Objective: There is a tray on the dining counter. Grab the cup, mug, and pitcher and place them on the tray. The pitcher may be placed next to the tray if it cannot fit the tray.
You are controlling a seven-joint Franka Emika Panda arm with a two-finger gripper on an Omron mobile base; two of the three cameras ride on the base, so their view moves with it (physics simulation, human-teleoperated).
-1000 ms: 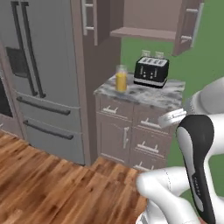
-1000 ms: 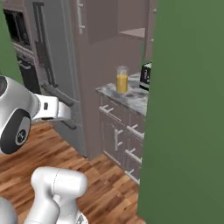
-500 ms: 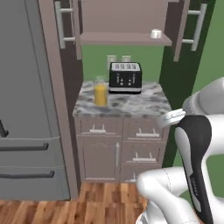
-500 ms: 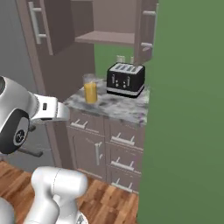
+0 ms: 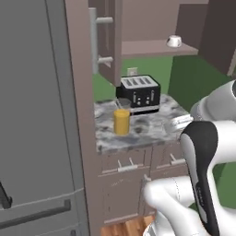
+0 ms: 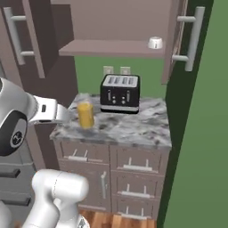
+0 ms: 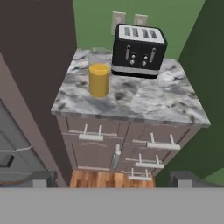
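At the bottom of the hand view, our pincer (image 7: 109,179) shows its two dark fingertips spread as wide as they go, with nothing between them. It hangs well short of a small marbled counter (image 7: 144,103), looking down over its drawers. On that counter stands the pitcher (image 7: 99,80), a clear cylinder partly filled with yellow-orange juice, upright near the left edge. Just beside it, toward the wall, sits a black toaster (image 7: 139,50). Higher up, on an open cabinet shelf (image 6: 107,47), rests the white mug (image 6: 155,43). We judge the pitcher rigid and smooth, perhaps slippery, and fairly light. With no handle visible, we should grasp it around the middle of its body.
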